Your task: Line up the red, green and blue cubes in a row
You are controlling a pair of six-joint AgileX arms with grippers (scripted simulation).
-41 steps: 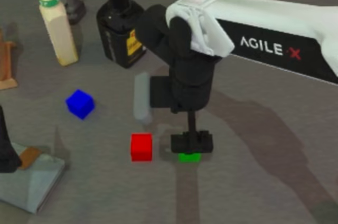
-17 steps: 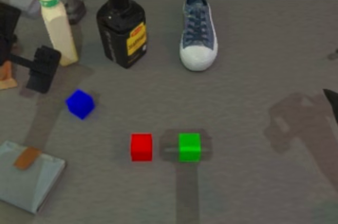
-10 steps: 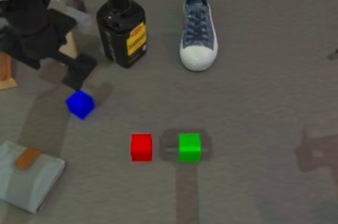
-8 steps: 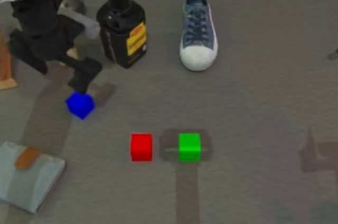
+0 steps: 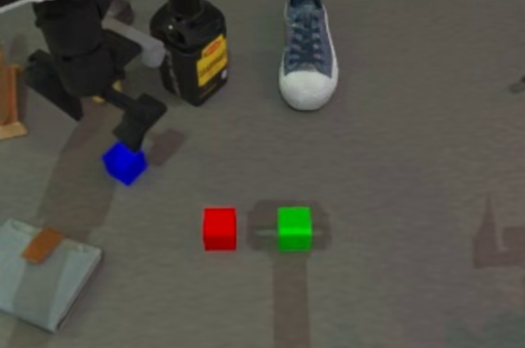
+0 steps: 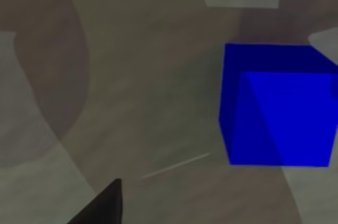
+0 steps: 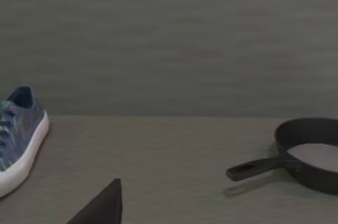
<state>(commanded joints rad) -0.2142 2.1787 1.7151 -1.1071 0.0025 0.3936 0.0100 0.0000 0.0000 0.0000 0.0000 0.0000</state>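
The red cube [image 5: 220,228] and the green cube [image 5: 294,228] sit side by side in the middle of the table, a small gap between them. The blue cube [image 5: 125,163] lies apart, to the left and farther back. My left gripper [image 5: 136,131] hangs open just above and behind the blue cube, not touching it. In the left wrist view the blue cube [image 6: 280,108] looms close, off to one side of the single dark finger [image 6: 104,208] that shows. My right arm is outside the top view; its wrist view shows one finger [image 7: 103,205] with nothing held.
A dark sauce bottle [image 5: 189,44] and a blue shoe [image 5: 308,46] stand at the back. A wooden piece [image 5: 10,106] is at the left edge and a grey pouch [image 5: 45,276] at the front left. A black frying pan [image 7: 311,152] lies off to the right.
My right arm left the green cube next to the red one and withdrew out of view. My left arm swung in from the left and dropped toward the blue cube.
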